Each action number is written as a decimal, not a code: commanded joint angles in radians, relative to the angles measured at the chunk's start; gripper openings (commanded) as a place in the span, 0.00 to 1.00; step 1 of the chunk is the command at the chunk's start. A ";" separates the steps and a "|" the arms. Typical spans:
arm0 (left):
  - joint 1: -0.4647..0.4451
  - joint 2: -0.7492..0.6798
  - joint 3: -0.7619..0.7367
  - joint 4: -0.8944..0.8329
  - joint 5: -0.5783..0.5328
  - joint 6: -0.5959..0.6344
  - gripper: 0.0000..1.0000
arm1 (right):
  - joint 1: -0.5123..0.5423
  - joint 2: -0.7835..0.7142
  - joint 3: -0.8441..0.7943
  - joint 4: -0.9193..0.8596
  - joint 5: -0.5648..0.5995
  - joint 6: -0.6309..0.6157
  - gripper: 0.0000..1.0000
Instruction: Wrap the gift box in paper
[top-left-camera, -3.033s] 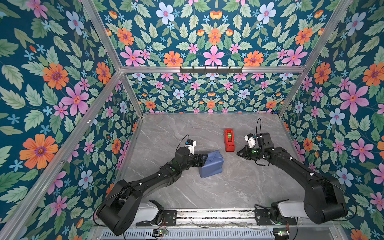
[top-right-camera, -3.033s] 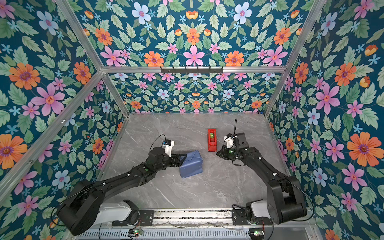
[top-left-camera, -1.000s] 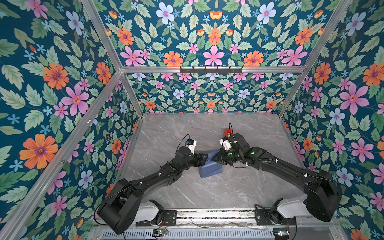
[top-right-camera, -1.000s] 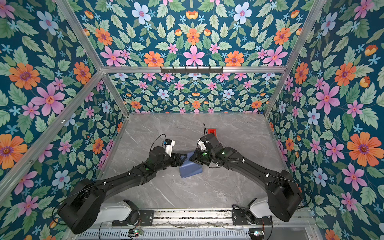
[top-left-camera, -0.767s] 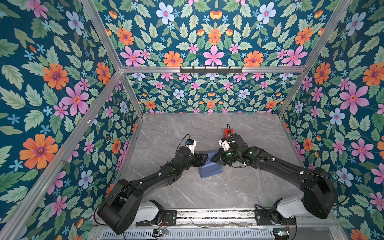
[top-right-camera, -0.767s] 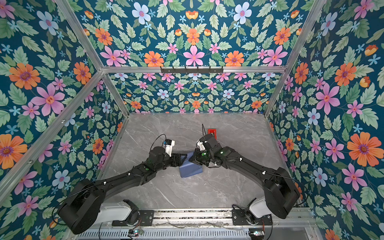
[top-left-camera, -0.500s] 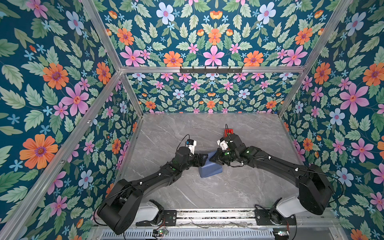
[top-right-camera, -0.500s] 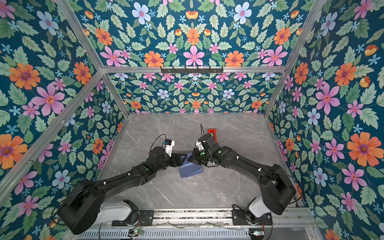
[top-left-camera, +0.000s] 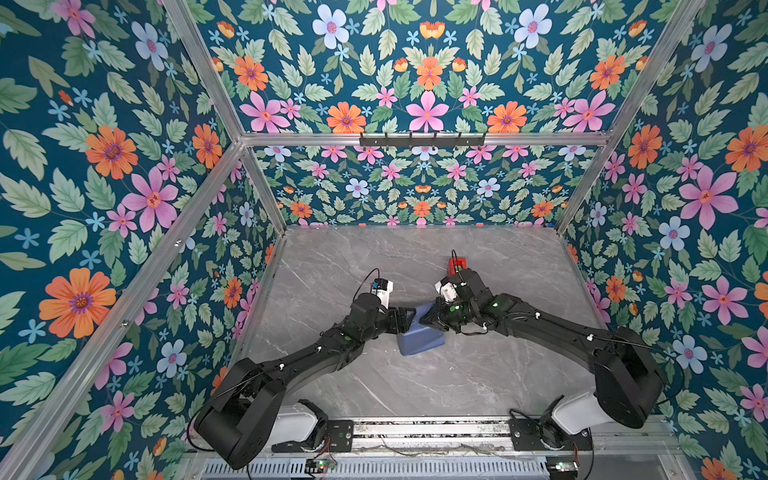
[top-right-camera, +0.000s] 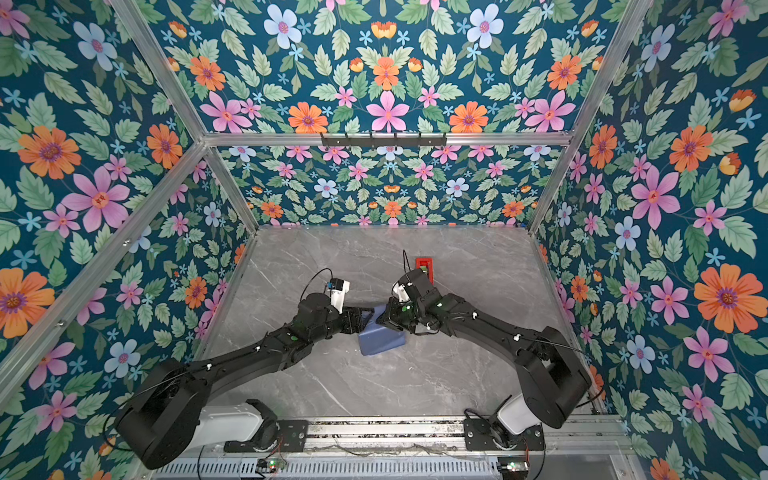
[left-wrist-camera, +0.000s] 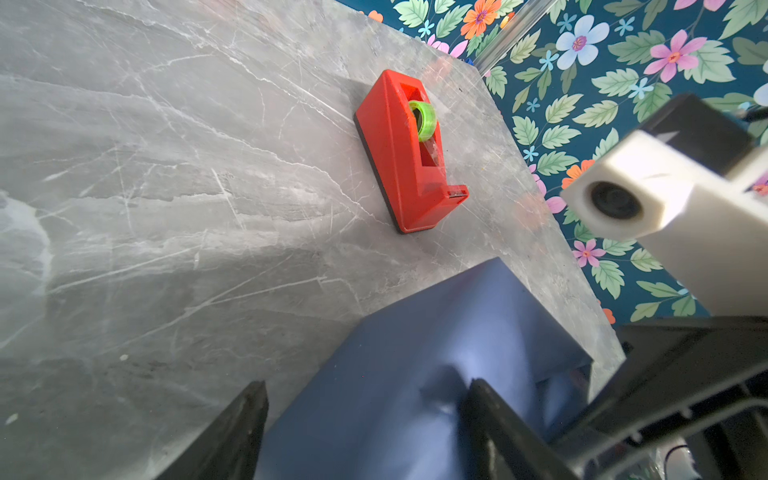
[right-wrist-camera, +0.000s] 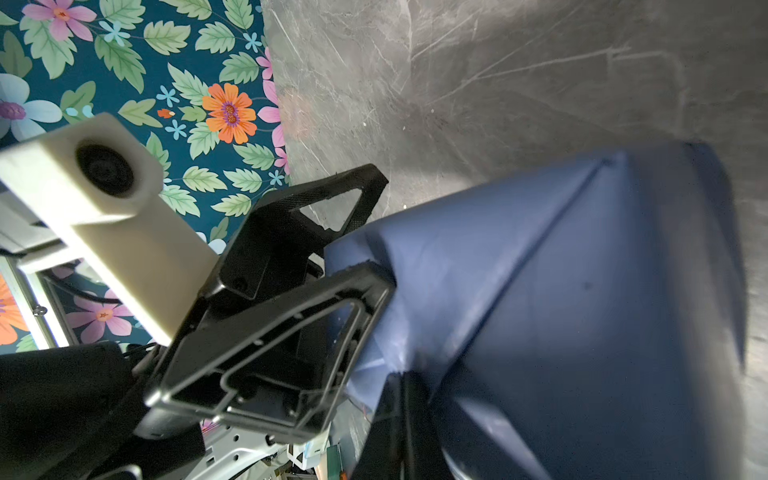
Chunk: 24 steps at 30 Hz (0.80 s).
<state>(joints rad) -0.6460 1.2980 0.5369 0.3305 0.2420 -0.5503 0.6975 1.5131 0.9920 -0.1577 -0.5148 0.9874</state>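
The gift box is hidden inside the paper (top-left-camera: 420, 337) (top-right-camera: 380, 338), a slate-blue wrapped parcel lying mid-table. My left gripper (top-left-camera: 409, 321) (top-right-camera: 365, 318) (left-wrist-camera: 365, 386) straddles the parcel's left end. Its two fingers stand wide apart on either side of that end, and one fingertip (left-wrist-camera: 478, 390) dents the paper. My right gripper (top-left-camera: 426, 318) (top-right-camera: 380, 318) (right-wrist-camera: 405, 376) reaches in from the right with its fingers pressed together. Its tip rests on a folded paper flap at the same end, close to the left fingers (right-wrist-camera: 365, 183). Nothing shows between the right fingers.
A red tape dispenser (top-left-camera: 456, 262) (top-right-camera: 424, 264) (left-wrist-camera: 409, 158) with a green roll stands on the grey marble table (top-left-camera: 478, 374) just behind the right wrist. Flowered walls close in the back and both sides.
The right gripper has left the tape dispenser and crossed to the parcel. Over the last second it edged a little further left onto it. The left gripper and parcel have stayed put.
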 joint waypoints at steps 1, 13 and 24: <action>-0.001 0.015 0.001 -0.154 -0.003 0.033 0.77 | 0.001 0.006 0.000 -0.041 0.002 -0.001 0.00; -0.001 0.016 -0.001 -0.153 -0.002 0.033 0.77 | 0.001 -0.020 0.002 -0.019 -0.023 0.020 0.00; -0.003 0.016 -0.006 -0.146 -0.001 0.032 0.77 | 0.001 -0.041 -0.001 0.003 -0.034 0.030 0.00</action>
<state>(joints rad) -0.6460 1.3052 0.5407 0.3355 0.2466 -0.5503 0.6983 1.4742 0.9878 -0.1795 -0.5320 1.0142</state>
